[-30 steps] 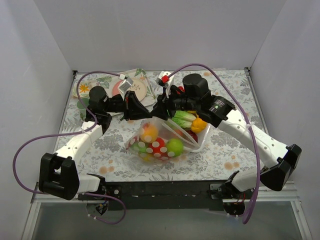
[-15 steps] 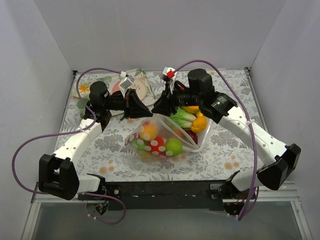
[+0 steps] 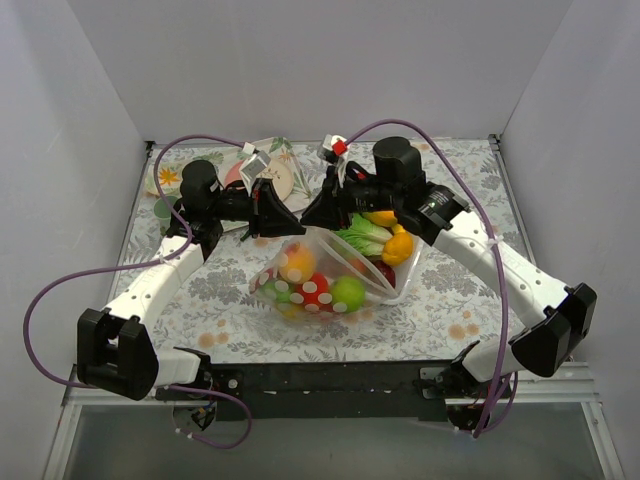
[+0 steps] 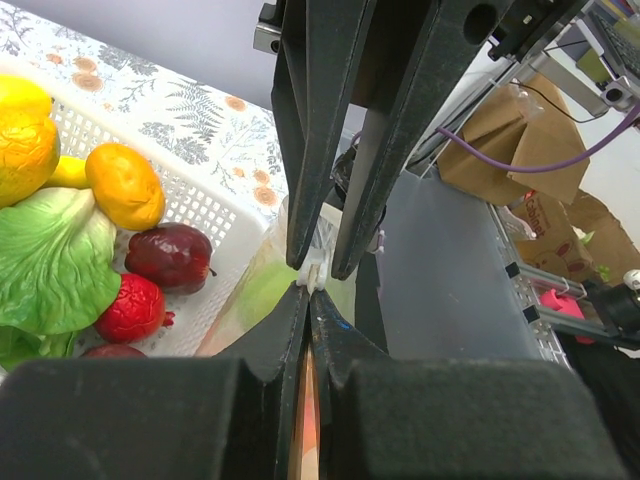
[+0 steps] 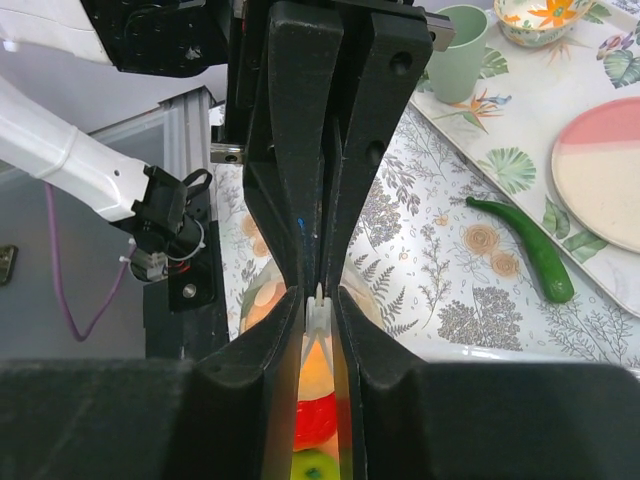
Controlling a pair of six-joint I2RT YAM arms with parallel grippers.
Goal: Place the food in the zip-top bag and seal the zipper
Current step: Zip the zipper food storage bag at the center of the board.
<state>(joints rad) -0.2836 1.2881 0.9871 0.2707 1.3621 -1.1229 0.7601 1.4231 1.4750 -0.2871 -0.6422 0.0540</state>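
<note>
Two arms are reaching over the flowery worktop point(image 3: 455, 305) and their tips are sitting almost nose to nose above the middle. The zip-top bag point(image 3: 318, 285) is lying in the middle of the worktop, and its mouth edge is standing up at its 12 o'clock side, right where the two tips are.

The left gripper point(image 4: 307, 289) is coming in from 9 o'clock. Its jaws are pressed together and are pinching the thin top edge of the bag. The right gripper point(image 5: 319, 293) is coming in from 3 o'clock. Its jaws are drawn in close on both sides of the zipper point(image 5: 318, 297) and are closing on that pale strip between them.

Some of the food point(image 3: 298, 264) is sitting inside the bag. An orange-yellow piece, a red piece and a green piece are showing through the dotted plastic. More food is lying in the white basket point(image 3: 408, 282), which is touching the bag at its 3 o'clock side. A leafy green piece, yellow and orange fruits and dark red ones are resting there.

A pink-and-white plate point(image 3: 275, 180) is sitting at 11 o'clock from the bag. In the right wrist view, a long green pepper point(image 5: 525, 250) is lying on the worktop just beside that plate's tray, and a green cup point(image 5: 462, 45) is standing farther back.
</note>
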